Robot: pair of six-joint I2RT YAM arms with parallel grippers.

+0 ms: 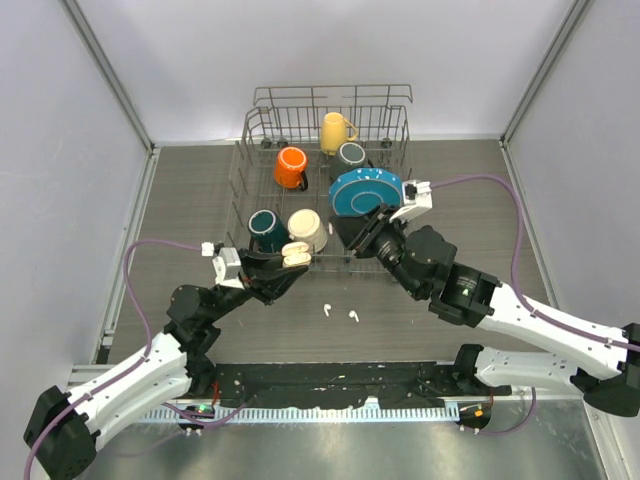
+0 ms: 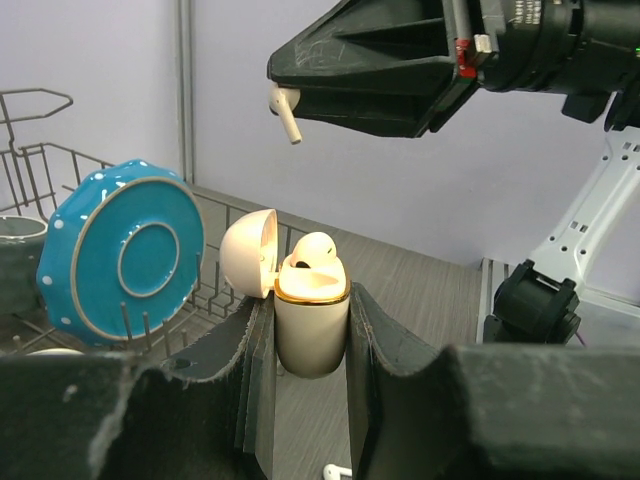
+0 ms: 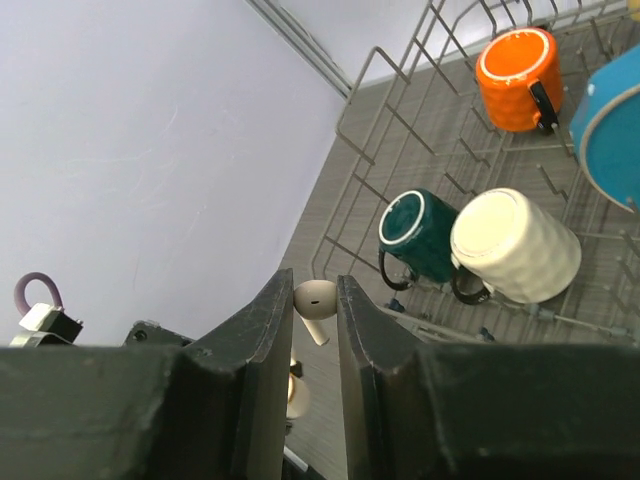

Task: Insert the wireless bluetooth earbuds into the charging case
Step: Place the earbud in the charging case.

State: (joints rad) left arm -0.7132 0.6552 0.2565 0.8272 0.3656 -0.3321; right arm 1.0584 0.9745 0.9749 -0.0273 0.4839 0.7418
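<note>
earbud (image 3: 316, 306) in right end effector (image 3: 314, 286), above case (image 2: 312, 322)

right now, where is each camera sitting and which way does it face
Top external: above and behind the arms, looking down on the table and dish rack; both arms show, with the left tool and right tool.
Left wrist: on the left arm, facing past its tool, shut on the open charging case, towards the right tool above.
Right wrist: on the right arm, looking down past its tool, which pinches an earbud, at the cream mug.
Shared: both wrist views show that earbud.
</note>
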